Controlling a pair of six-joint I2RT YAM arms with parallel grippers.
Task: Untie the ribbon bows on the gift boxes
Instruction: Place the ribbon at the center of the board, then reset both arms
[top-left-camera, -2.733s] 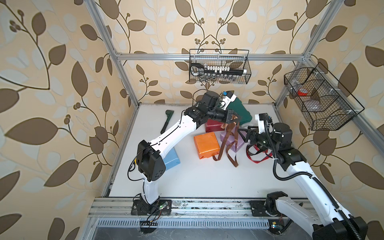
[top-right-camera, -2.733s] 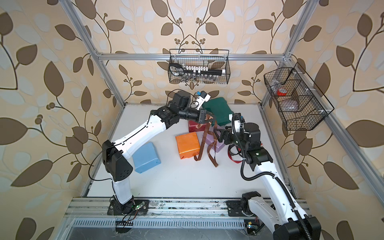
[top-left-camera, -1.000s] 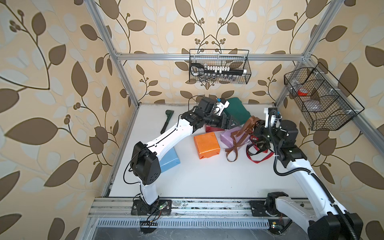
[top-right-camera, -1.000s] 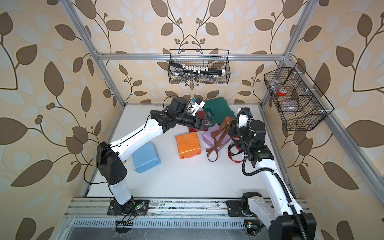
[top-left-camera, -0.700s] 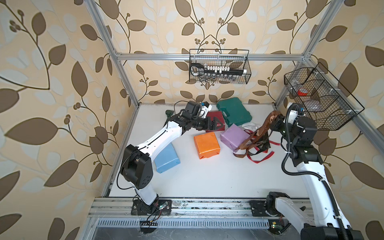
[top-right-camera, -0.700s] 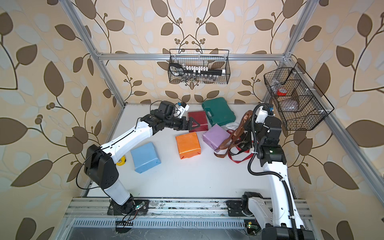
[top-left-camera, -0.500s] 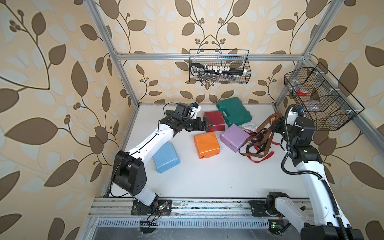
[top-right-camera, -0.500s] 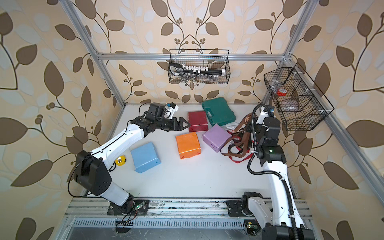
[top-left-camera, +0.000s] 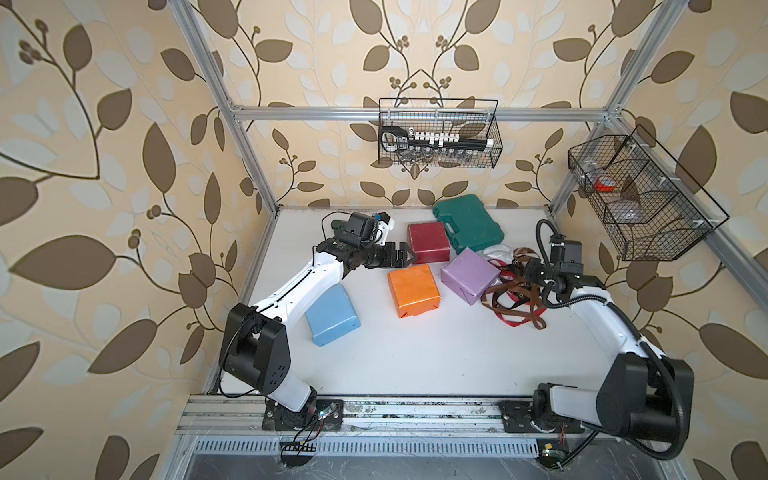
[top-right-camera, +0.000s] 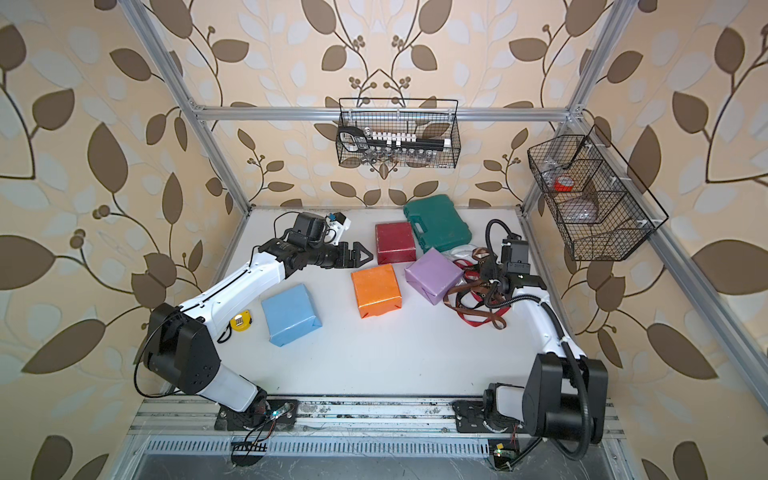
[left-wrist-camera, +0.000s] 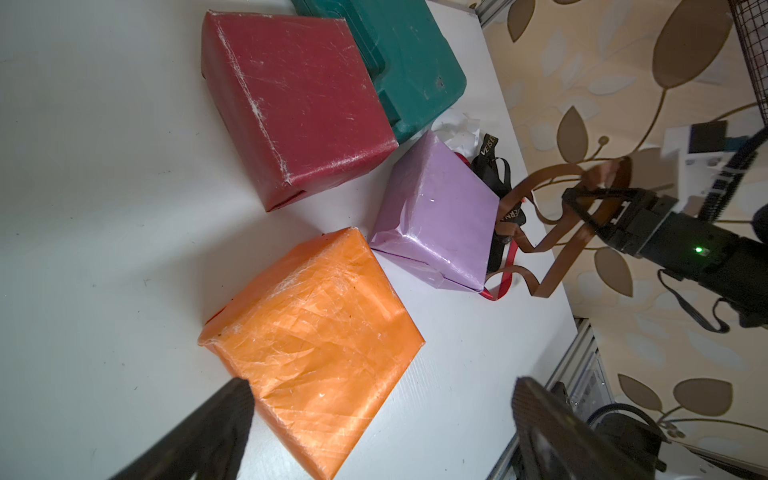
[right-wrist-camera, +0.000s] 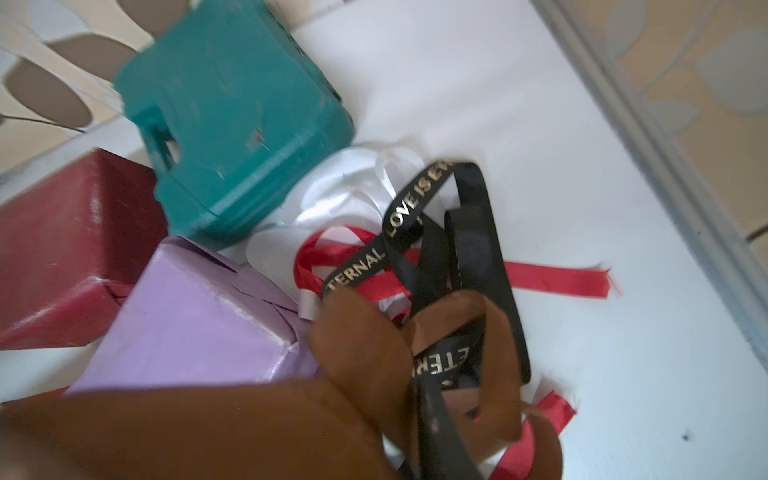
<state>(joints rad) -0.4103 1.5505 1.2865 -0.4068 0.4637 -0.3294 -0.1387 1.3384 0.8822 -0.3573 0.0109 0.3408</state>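
Four gift boxes sit on the white table with no ribbon on them: light blue (top-left-camera: 332, 314), orange (top-left-camera: 413, 289), dark red (top-left-camera: 428, 242) and lilac (top-left-camera: 469, 275). To the right of the lilac box the ribbons lie loose in a heap: brown (right-wrist-camera: 249, 415), black with lettering (right-wrist-camera: 419, 195), red (right-wrist-camera: 557, 280) and white (right-wrist-camera: 349, 187). No bow shows. My right gripper (top-left-camera: 524, 269) hangs just over the heap with the brown ribbon (left-wrist-camera: 557, 245) draped across its fingers; its jaws are hidden. My left gripper (top-left-camera: 405, 255) stands open and holds nothing, between the dark red and orange boxes.
A green tool case (top-left-camera: 467, 224) lies at the back, touching the dark red box. Wire baskets hang on the back wall (top-left-camera: 438, 133) and the right wall (top-left-camera: 640, 195). A yellow tape measure (top-right-camera: 240, 322) lies by the left arm's base.
My right arm carried the brown ribbon off to the right and lowered it onto the heap. My left arm drew back to the left from the boxes, now open.
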